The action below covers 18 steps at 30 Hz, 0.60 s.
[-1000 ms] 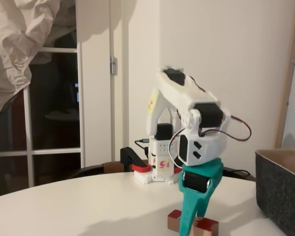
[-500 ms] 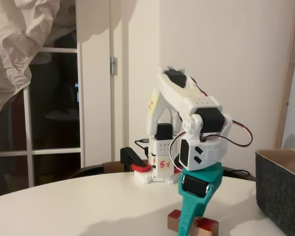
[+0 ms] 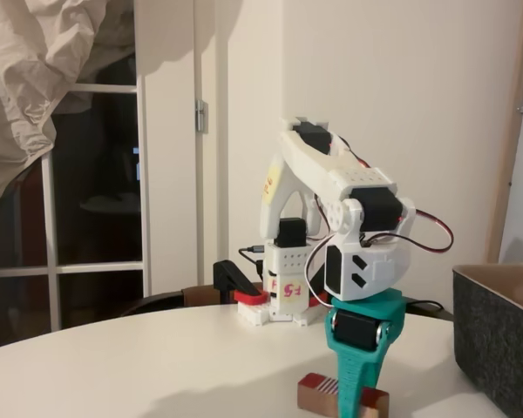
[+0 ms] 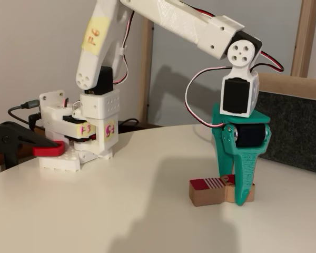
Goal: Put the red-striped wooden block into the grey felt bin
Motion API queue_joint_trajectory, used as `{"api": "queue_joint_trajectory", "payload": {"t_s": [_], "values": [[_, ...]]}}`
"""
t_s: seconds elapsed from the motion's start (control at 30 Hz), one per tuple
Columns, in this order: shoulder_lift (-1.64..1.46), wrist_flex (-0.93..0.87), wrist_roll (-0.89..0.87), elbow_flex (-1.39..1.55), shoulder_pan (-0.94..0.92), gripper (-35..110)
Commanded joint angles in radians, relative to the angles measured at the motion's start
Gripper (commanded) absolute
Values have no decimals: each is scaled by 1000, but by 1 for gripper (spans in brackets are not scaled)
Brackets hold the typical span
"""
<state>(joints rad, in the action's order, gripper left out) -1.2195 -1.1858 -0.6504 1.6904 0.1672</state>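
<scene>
Currently:
Block: the red-striped wooden block (image 4: 209, 191) lies flat on the table (image 4: 121, 211), near the grey felt bin (image 4: 300, 132).
Claw: the claw (image 4: 241, 196) straddles the block's plain end; actual pinch unclear.
Handling: probably light, rigid, smooth; best gripped across its narrow sides.

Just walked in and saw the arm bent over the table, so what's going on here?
The robot arm has its green gripper down on the table, its fingers straddling the red-striped wooden block, which lies flat on the white table. The block isn't lifted. The grey felt bin stands off to the right in both fixed views, so grasping seems to be the current step.
</scene>
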Motion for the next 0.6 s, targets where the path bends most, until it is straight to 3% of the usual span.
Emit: {"api": "queue_joint_trajectory", "payload": {"t_s": [0.0,0.57], "values": [[14,6,-8,15,9,10],[-97,8,-97,5,-44,9]]}}
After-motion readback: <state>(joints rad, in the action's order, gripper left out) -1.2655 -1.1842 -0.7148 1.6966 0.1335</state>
